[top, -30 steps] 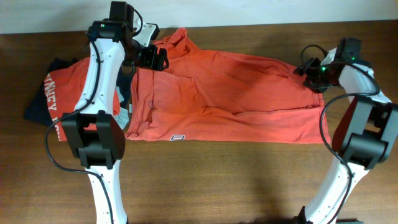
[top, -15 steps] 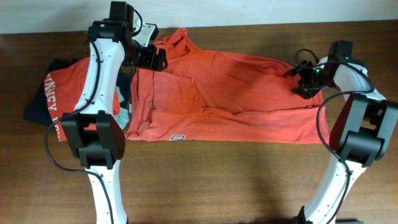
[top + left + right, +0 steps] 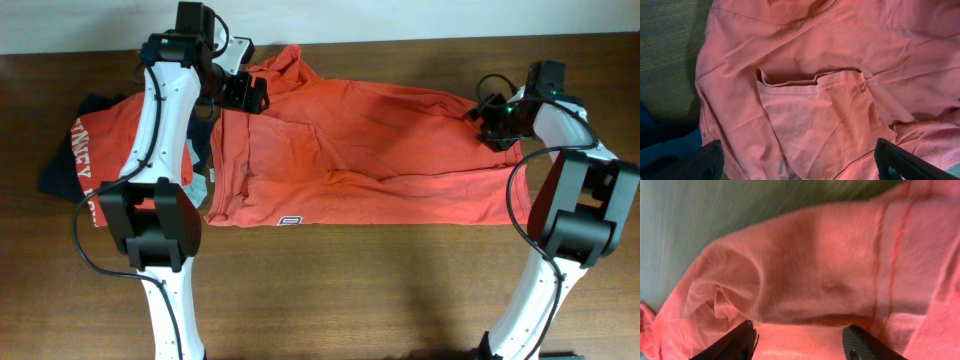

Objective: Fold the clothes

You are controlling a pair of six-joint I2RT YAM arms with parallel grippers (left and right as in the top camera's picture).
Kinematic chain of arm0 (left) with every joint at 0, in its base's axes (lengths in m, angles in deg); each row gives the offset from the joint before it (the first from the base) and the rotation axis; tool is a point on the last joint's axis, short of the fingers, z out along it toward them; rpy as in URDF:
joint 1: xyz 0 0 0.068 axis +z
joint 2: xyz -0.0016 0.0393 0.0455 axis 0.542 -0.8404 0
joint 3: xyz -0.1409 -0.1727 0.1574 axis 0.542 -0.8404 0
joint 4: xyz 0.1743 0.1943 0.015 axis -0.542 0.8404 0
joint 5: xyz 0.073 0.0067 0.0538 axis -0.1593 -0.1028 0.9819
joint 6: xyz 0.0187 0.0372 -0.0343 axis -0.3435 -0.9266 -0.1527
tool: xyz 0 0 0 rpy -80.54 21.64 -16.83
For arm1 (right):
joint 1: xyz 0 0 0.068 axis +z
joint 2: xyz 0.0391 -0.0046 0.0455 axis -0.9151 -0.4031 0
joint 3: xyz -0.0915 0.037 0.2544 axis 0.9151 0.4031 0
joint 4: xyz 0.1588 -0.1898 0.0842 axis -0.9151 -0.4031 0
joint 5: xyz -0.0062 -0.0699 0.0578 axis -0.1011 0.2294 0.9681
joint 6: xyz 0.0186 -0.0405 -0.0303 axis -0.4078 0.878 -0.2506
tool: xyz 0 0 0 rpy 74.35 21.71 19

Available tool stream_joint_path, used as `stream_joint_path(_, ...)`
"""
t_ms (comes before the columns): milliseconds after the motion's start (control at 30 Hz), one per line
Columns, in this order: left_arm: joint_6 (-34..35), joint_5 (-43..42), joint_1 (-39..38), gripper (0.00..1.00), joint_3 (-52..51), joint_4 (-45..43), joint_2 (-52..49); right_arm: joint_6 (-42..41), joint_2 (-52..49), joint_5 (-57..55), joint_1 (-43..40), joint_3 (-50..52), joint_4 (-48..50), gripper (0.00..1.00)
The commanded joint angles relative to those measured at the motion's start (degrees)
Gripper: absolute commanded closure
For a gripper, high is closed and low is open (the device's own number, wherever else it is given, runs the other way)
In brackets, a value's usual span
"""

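Wood tbl [image 3: 350,290], 2 orange shirts [image 3: 370,150], 1 navy garment [image 3: 60,170]

At nine o'clock, the orange-red cotton T-shirt [image 3: 100,140] carries sideways navy-and-white lettering [image 3: 80,150], partly legible as "NNEY"; nothing else reads.

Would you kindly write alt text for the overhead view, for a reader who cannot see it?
An orange-red T-shirt lies spread across a wooden table, the left gripper over its upper left part and the right gripper at its right end. At far left, a lettered orange-red shirt lies on a navy garment.
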Motion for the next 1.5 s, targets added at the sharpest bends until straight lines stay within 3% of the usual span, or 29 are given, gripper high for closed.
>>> stream_joint_path(0, 0.5, 0.2, -0.1, 0.04, 0.1, 0.5, 0.0, -1.0, -0.9, -2.0, -0.2, -0.1, 1.1, 0.41)
stream_joint_path(367, 0.5, 0.2, -0.1, 0.04, 0.1, 0.5, 0.0, -0.8, -0.9, -3.0, -2.5, -0.3, 6.1, 0.41)
stream_joint_path(600, 0.5, 0.2, -0.1, 0.04, 0.1, 0.4, 0.0, -1.0, -0.9, 0.6, -3.8, -0.3, 5.7, 0.56)
stream_joint_path(667, 0.5, 0.2, -0.1, 0.04, 0.1, 0.3, 0.0, -1.0, -0.9, 0.7, -3.8, -0.3, 3.4, 0.55)
stream_joint_path(767, 0.5, 0.2, -0.1, 0.04, 0.1, 0.4, 0.0, -0.4, -0.9, 0.6, -3.8, -0.3, -0.3, 0.43)
stream_joint_path(1167, 0.5, 0.2, -0.1, 0.04, 0.1, 0.4, 0.0, 6.8, -0.9, 5.8, -7.6, -0.3, -9.2, 0.43)
stream_joint_path(1467, 0.5, 0.2, -0.1, 0.04, 0.1, 0.2, 0.0, 6.1, -0.9, 5.6, -5.9, -0.3, -5.0, 0.43)
